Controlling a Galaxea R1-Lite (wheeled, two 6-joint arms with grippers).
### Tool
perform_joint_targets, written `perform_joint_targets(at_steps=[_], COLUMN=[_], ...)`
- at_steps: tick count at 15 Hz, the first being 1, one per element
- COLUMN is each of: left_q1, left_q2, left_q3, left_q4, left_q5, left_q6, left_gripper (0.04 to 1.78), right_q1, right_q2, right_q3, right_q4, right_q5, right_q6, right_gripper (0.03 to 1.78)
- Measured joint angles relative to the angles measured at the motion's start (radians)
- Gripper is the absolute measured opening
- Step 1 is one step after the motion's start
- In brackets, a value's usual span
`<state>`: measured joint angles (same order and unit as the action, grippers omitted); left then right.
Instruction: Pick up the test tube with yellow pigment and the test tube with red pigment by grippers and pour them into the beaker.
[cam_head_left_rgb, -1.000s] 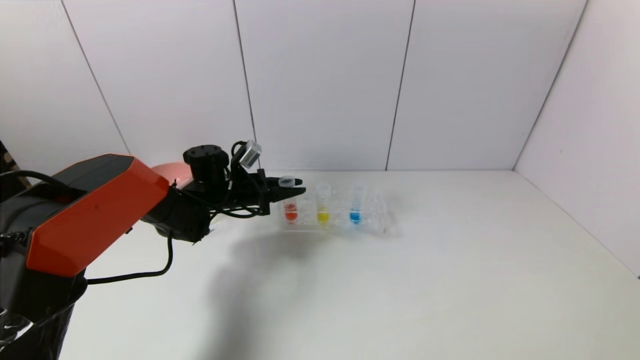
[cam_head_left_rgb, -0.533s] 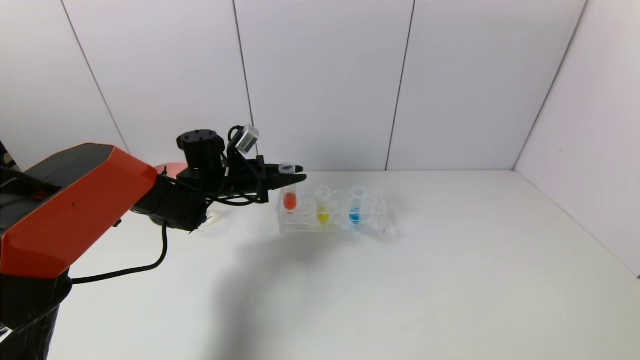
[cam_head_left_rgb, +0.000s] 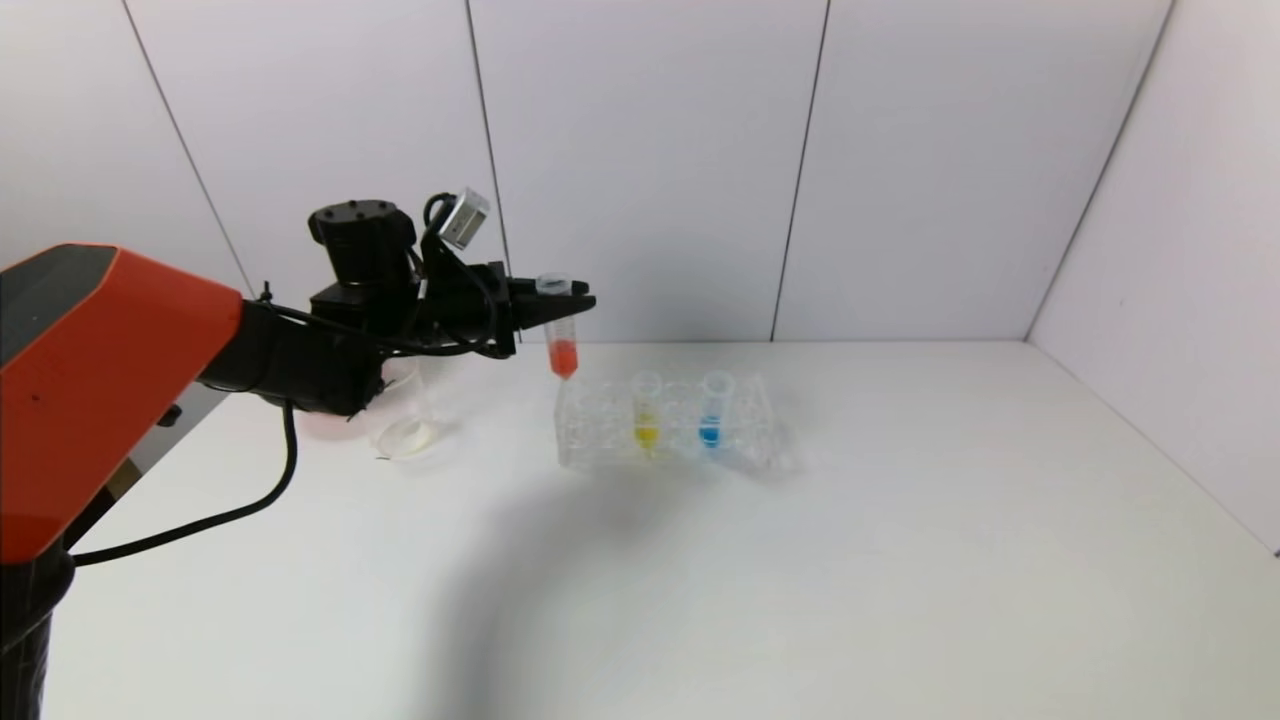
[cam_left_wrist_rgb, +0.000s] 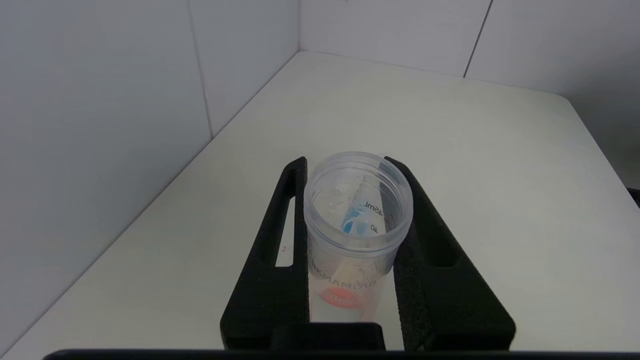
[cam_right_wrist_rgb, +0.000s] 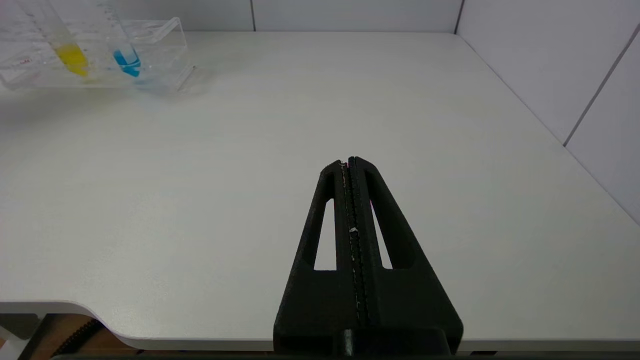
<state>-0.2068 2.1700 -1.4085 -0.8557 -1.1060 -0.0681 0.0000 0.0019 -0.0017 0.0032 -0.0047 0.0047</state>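
My left gripper (cam_head_left_rgb: 570, 300) is shut on the test tube with red pigment (cam_head_left_rgb: 562, 345) near its rim and holds it upright, its tip just above the left end of the clear tube rack (cam_head_left_rgb: 670, 448). The left wrist view shows the tube (cam_left_wrist_rgb: 357, 210) clamped between my fingers. The test tube with yellow pigment (cam_head_left_rgb: 646, 410) stands in the rack, also seen in the right wrist view (cam_right_wrist_rgb: 67, 47). The beaker (cam_head_left_rgb: 403, 415) stands left of the rack, below my left arm. My right gripper (cam_right_wrist_rgb: 348, 162) is shut and empty, low over the table's near edge, out of the head view.
A blue-liquid tube (cam_head_left_rgb: 712, 408) stands in the rack right of the yellow one. A pink bowl (cam_head_left_rgb: 322, 426) lies behind the beaker, mostly hidden by my arm. White walls close the back and right sides.
My left gripper has lifted the red tube straight up out of the rack and drawn slightly left. The arm's rise uncovered the beaker. The right arm has not moved.
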Motion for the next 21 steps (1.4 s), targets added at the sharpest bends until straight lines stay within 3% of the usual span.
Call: perform_joint_targets(at_steps=[3, 9, 17, 21], left_q1=[0.033, 0.168, 0.367, 0.399], left_q2=[-0.089, -0.225, -0.324, -0.357], left_q3=[-0.004, -0.004, 0.073, 0.111], left_q4=[0.104, 0.309, 0.331, 0.33], left_q5=[0.043, 0.343, 0.428, 0.582], left_q6=[-0.006, -0.008, -0.015, -0.016], left_gripper=[0.49, 0.49, 0.49, 0.49], right_q1=[0.0, 0.0, 0.0, 0.0], right_q2=[0.0, 0.0, 0.0, 0.0], right_q3=[0.0, 0.0, 0.0, 0.0], right_q4=[0.0, 0.0, 0.0, 0.0], right_q5=[0.0, 0.0, 0.0, 0.0], right_q6=[0.0, 0.0, 0.0, 0.0], right_gripper=[0.11, 0.11, 0.11, 0.11])
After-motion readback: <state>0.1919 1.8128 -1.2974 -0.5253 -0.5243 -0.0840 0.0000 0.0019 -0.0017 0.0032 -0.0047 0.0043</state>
